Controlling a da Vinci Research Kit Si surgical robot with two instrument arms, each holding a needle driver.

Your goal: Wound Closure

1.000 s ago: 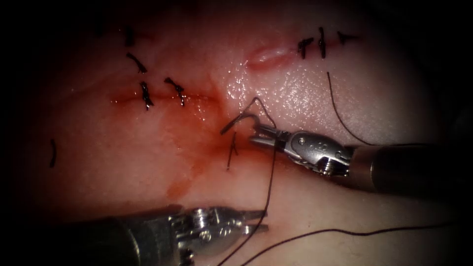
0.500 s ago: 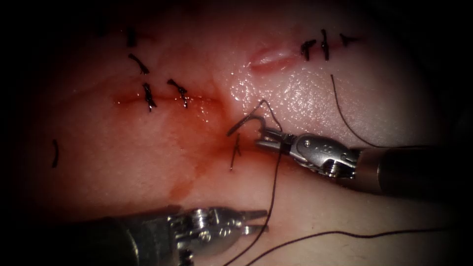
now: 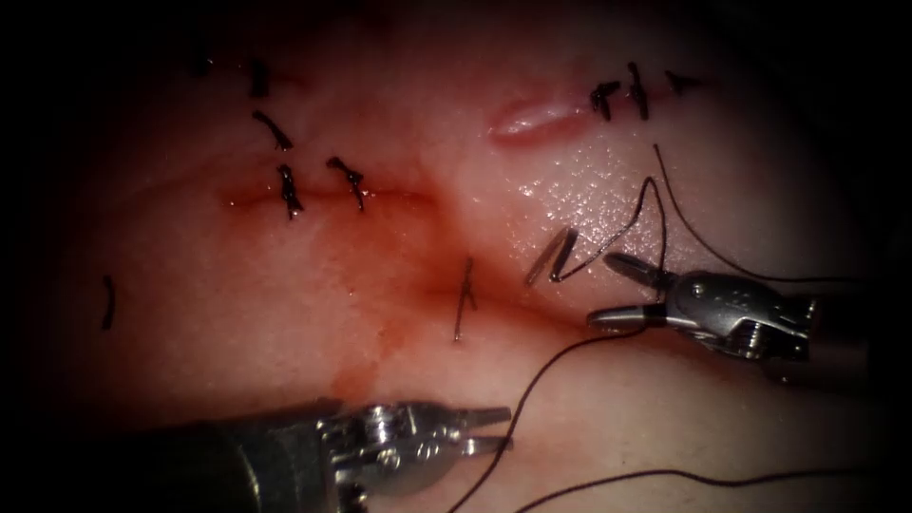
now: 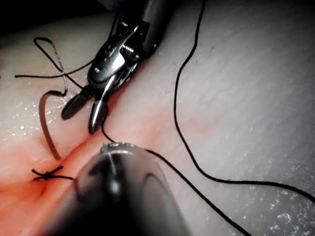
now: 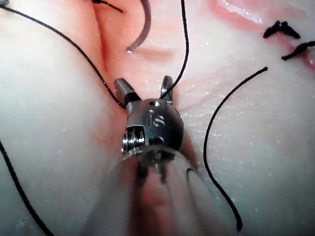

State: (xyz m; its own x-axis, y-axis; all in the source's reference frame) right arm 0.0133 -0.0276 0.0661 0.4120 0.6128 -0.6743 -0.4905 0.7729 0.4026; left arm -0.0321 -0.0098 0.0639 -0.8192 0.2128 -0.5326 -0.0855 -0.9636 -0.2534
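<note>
The curved needle [image 3: 551, 256] lies loose on the tissue [image 3: 665, 171], just right of a knotted stitch [image 3: 464, 299], and neither tool holds it. It is also seen from the wrists as needle [image 4: 45, 125] and needle [image 5: 143, 27]. My right tool [image 3: 600, 288] stands open beside it and grips nothing; its jaws spread wide in both wrist views, right tool [image 4: 81, 119] and right tool [image 5: 143, 83]. Dark thread [image 3: 652, 190] loops up from the needle, then runs down past my left tool [image 3: 508, 428]. Its jaws stand slightly apart, with the thread crossing their tips.
Several knotted stitches [image 3: 288, 190] close the cut on the left, and more stitches [image 3: 622, 95] sit at the upper right beside an open pink gap [image 3: 537, 119]. Red fluid [image 3: 380, 285] stains the middle. A cut end of thread [image 3: 107, 302] lies far left. Loose thread [image 3: 712, 475] trails along the bottom.
The right tool's jaws opened and let go of the needle, then drew back to the right. The needle now lies on the tissue, further right. The left tool stayed put.
</note>
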